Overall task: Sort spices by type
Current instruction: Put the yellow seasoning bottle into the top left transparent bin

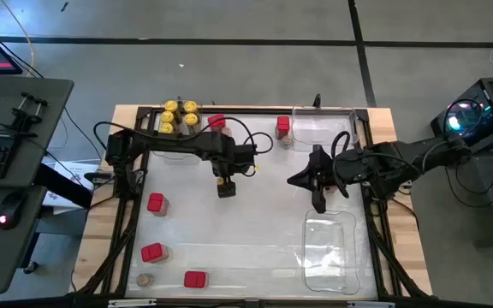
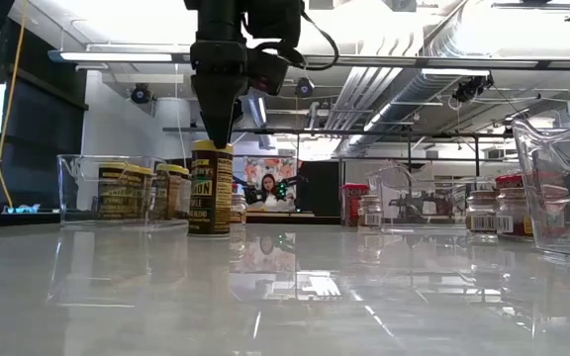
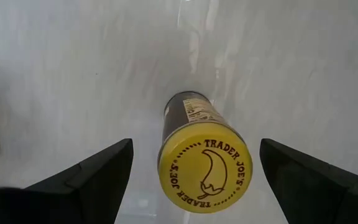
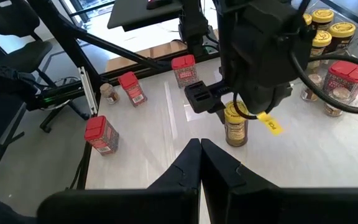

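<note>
My left gripper (image 3: 194, 171) hangs wide open directly over a yellow-lidded round spice jar (image 3: 204, 167) standing upright on the glossy white surface (image 1: 255, 231), one finger on each side and neither touching the lid. My right gripper (image 4: 199, 163), fingers pressed together and empty, waits nearby above the surface. Farther off, several more yellow-lidded jars (image 1: 180, 115) stand grouped in a clear plastic tray (image 2: 75, 188) at the far left corner, and red square-topped boxes (image 1: 156, 204) sit scattered along the left side. The risk, as I judge it: an off-centre descent could let a finger clip the lid and tip the tall jar over.
</note>
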`<state>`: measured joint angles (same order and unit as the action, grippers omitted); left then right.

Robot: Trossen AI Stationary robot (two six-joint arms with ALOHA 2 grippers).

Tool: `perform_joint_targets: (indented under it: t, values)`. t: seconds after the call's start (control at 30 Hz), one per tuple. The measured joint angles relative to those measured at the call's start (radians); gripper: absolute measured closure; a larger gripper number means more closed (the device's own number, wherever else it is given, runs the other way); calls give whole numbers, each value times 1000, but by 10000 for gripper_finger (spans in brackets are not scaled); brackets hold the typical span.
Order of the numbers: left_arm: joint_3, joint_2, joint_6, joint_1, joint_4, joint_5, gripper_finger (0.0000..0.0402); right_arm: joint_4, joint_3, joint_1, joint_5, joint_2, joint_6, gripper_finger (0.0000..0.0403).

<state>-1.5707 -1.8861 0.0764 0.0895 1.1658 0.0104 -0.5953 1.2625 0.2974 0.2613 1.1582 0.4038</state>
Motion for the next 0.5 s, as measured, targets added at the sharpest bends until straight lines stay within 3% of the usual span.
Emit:
perform_joint_targets:
  t: [0.5]
  values:
    - [135, 0, 44, 0, -88, 4, 66, 0, 0, -2, -2, 0, -2, 403]
